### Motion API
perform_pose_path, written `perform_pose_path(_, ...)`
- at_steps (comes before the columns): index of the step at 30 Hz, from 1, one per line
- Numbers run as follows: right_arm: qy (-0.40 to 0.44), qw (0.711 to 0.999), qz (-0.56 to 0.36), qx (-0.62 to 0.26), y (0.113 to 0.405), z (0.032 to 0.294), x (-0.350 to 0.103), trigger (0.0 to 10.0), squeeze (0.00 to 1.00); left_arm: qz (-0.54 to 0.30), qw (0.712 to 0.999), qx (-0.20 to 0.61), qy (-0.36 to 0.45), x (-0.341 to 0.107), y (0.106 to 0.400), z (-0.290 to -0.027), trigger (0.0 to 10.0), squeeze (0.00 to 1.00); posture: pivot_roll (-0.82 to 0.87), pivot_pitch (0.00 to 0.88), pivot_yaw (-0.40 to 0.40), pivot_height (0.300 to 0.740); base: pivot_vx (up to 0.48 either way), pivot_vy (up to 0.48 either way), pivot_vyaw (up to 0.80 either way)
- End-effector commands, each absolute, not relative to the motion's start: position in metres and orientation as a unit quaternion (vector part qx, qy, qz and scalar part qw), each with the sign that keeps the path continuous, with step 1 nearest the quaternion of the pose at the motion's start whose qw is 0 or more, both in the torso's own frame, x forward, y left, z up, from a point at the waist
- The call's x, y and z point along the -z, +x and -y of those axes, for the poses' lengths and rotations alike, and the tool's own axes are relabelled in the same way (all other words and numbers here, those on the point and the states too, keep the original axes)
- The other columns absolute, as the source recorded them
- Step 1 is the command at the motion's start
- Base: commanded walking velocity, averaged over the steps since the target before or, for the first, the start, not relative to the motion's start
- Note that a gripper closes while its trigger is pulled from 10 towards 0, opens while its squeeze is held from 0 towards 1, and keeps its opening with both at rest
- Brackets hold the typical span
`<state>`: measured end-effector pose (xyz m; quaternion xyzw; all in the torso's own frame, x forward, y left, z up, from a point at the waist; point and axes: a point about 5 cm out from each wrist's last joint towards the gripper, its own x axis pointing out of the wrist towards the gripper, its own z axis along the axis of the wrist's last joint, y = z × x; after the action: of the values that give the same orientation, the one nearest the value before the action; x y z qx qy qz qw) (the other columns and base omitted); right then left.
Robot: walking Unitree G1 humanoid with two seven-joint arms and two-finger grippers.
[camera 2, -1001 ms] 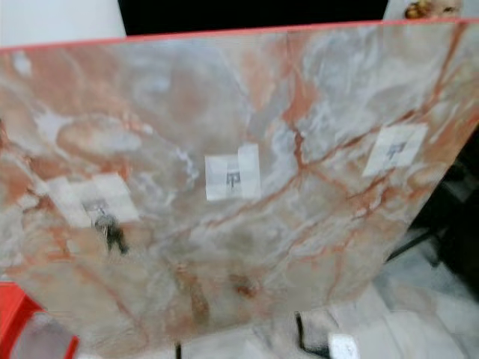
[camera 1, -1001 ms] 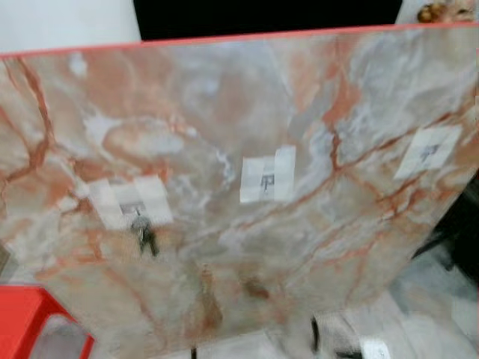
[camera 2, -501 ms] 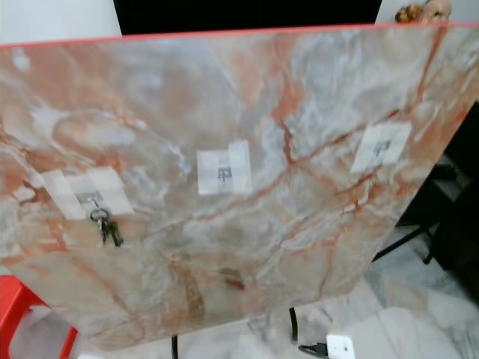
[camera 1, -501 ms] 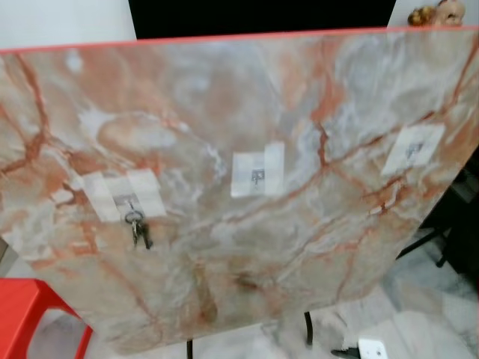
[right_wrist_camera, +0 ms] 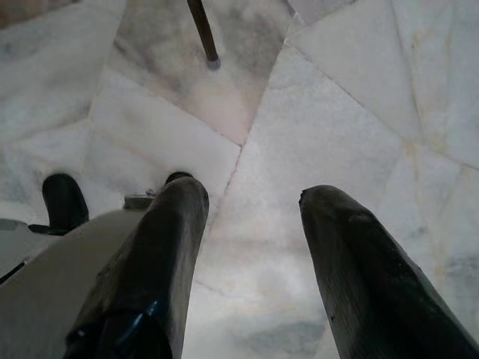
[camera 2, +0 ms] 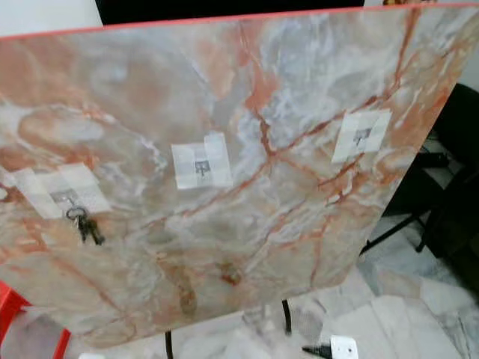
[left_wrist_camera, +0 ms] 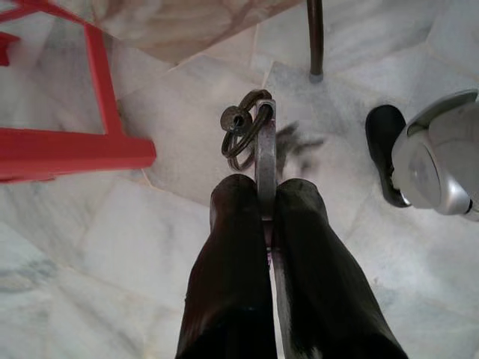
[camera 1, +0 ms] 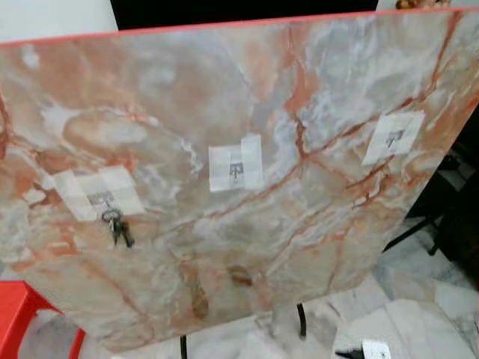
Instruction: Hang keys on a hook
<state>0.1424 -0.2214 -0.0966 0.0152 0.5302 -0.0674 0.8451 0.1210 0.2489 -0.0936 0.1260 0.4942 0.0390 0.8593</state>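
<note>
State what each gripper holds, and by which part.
The left gripper pinches a key by its flat metal end, its rings hanging free beyond. The right gripper is open, holding nothing.

No text, label, brand, number or sign is legible on anything in these views.

A metal key ring point(left_wrist_camera: 245, 127) with a flat key juts from the tips of the left pincer point(left_wrist_camera: 263, 202), clamped between its 2 black fingers.
</note>
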Motion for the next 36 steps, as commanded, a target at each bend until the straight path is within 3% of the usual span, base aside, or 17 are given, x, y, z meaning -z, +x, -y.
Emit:
perform_pose_path(1, 0.021, 0.84, -0.538, 0.073, 0.1367, 0.222, 0.0986, 10.0, 0.0, -0.498, 0.856, -0.034, 0.135, 0.0937, 0.1207, -0.2492, 10.0, 0.0, 0.04, 0.0, -0.005, 0.74, 0.0, 0.0, -0.79)
perform_pose_path(10, 0.019, 0.839, -0.539, 0.071, 0.137, 0.222, 0.0985, 10.0, 0.0, -0.498, 0.856, -0.034, 0.135, 0.0937, 0.121, -0.2491, 10.0, 0.0, 0.04, 0.0, -0.007, 0.74, 0.0, 0.0, -0.8)
perform_pose_path(26, 0.027, 0.842, -0.533, 0.077, 0.1375, 0.2215, 0.0983, 10.0, 0.0, -0.495, 0.858, -0.033, 0.131, 0.0934, 0.1213, -0.2492, 10.0, 0.0, 0.04, 0.0, -0.003, 0.74, 0.0, 0.0, 0.0)
perform_pose_path(36, 0.024, 0.84, -0.537, 0.072, 0.137, 0.2209, 0.0986, 10.0, 0.0, -0.494, 0.859, -0.033, 0.13, 0.0933, 0.1213, -0.2494, 10.0, 0.0, 0.04, 0.0, -0.002, 0.74, -0.076, 0.0, -0.75)
